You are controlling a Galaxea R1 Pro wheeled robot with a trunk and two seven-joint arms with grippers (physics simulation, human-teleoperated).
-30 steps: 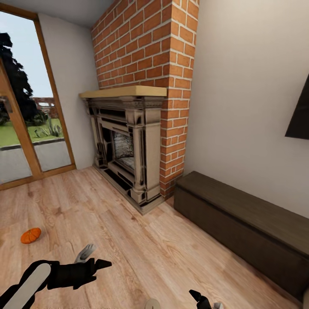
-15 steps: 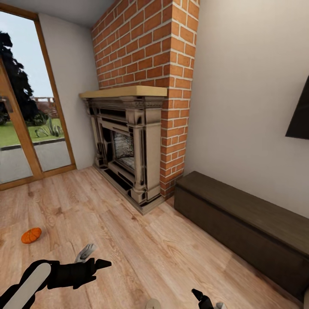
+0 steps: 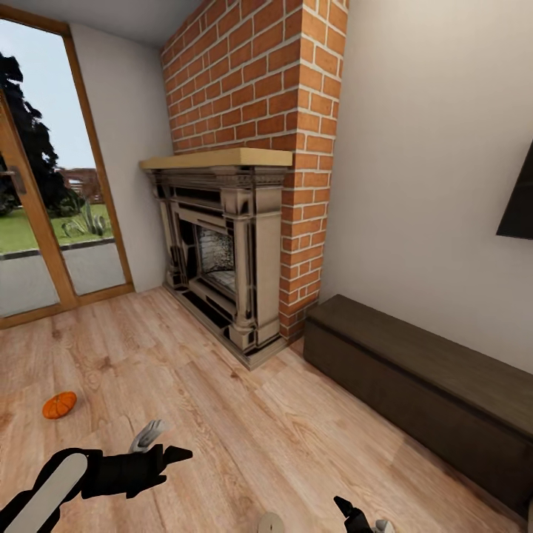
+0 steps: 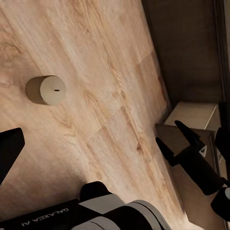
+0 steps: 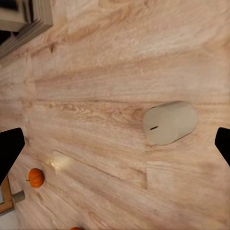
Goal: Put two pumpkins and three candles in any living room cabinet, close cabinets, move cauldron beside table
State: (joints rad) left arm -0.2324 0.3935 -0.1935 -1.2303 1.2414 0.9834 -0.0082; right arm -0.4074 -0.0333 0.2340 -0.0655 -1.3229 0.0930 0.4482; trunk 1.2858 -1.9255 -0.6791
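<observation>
1. Candle (image 5: 168, 122) stood upright on the wood floor (image 3: 222, 414), right below the right gripper (image 5: 115, 146). Judged light, rigid and waxy-smooth, so likely to slip.
2. Best hold, as I judged it: pinch across the curved side near mid-length, jaws square to the axis.
3. Candle's axis stood vertical, wick end up. It's squat, so the long axis is barely longer than the width.
4. Right gripper was open, fingers spread wide to either side of the candle, not touching it.
5. Left gripper (image 3: 164, 455) held nothing; open or closed, cannot tell.
6. Pumpkin (image 3: 59, 405) sat on the floor near the glass door (image 3: 44, 222), stem direction unreadable. Ribbed, rigid, probably light.
7. Cabinet (image 3: 414, 392) stood closed against the wall beside the fireplace (image 3: 222, 252), well apart from the pumpkin.
</observation>
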